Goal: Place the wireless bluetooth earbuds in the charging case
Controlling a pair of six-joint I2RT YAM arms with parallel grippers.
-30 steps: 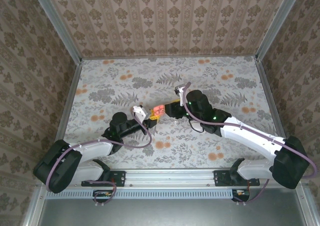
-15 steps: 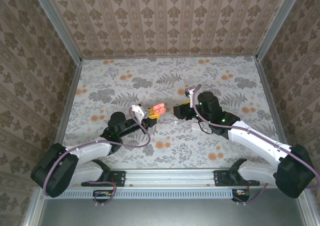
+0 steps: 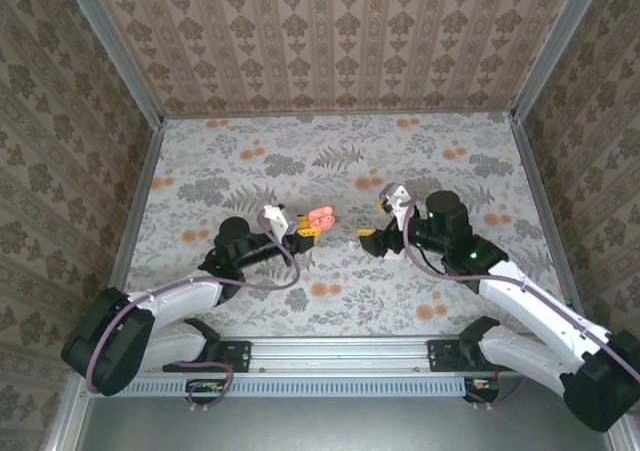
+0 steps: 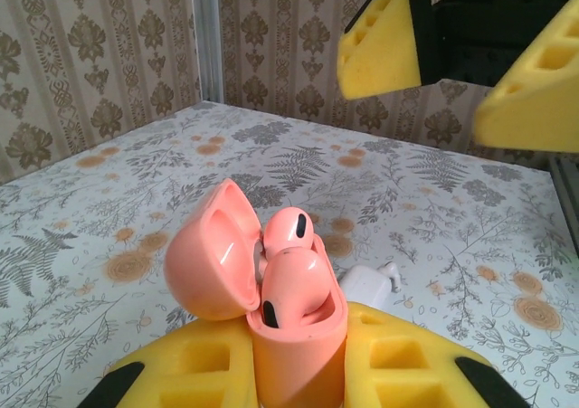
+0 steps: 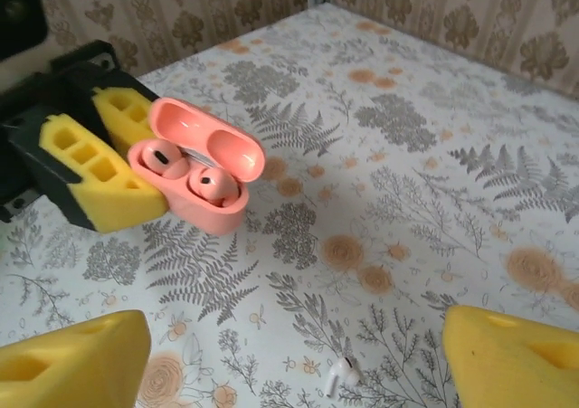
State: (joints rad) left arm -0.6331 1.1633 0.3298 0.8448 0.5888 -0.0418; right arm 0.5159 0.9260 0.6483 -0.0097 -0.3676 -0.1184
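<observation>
I am looking down on a floral-patterned table (image 3: pixel 250 161) where the left gripper (image 3: pixel 298 233) is clamping a coral-pink charging case (image 5: pixel 194 168) low on its body between yellow foam pads, holding it well above the table near the middle. The case's lid is hanging open and tipped back. Two coral earbuds (image 4: pixel 289 286) are sitting in its wells, glossy heads showing, one looking slightly proud of its well. The right gripper (image 3: pixel 376 223) is hovering well apart to the right with its jaws spread wide and nothing between them. A single white earbud (image 5: pixel 342 374) is lying on its side on the table, below and between the right fingers and near the case. I am judging these buds to be very light, hard and smooth, so they are likely to be squirting out of a foam pinch or skating across the cloth if nudged. I am thinking the safest hold is across the rounded head, leaving the stem free to point down into a well. With both wells looking occupied, I am doubting the white bud fits this case.
</observation>
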